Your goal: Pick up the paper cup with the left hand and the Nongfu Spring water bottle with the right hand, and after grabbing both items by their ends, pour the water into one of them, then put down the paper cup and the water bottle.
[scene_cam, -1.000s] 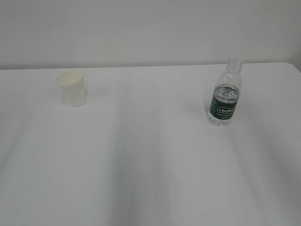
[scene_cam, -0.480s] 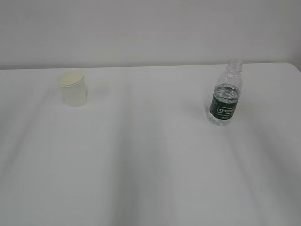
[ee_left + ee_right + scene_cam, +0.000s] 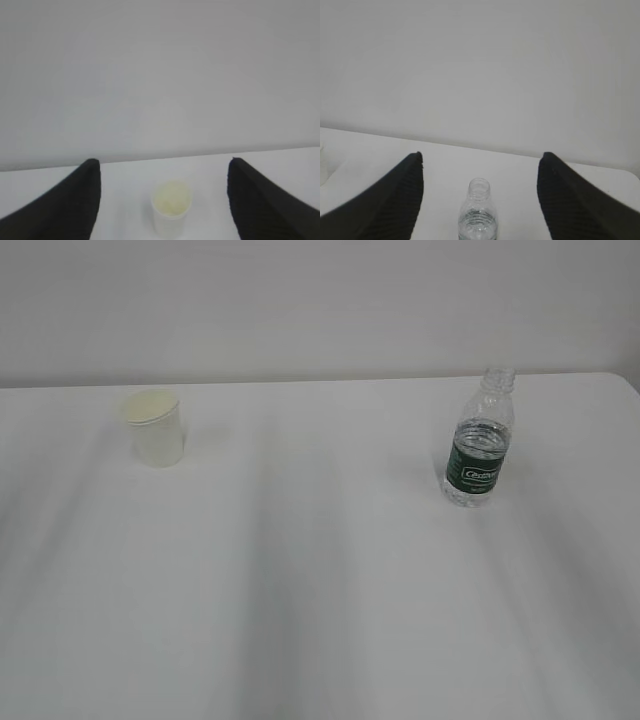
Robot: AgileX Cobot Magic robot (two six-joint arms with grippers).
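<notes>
Paper cup [image 3: 155,428] stands upright on the white table [image 3: 320,580], well left of the Nongfu Spring water bottle [image 3: 479,440], which is also upright, capless, water [image 3: 480,440] up to about the label. Neither is held yet. Left hand [image 3: 162,200] has its jaws spread wide, cup centred beyond them; right hand [image 3: 480,197] likewise, spread with the bottle neck centred ahead. Both arms out of the exterior view. Judgement: each claw is lined up on its own target, gaps set wider than the objects for a clean straight-in approach.
</notes>
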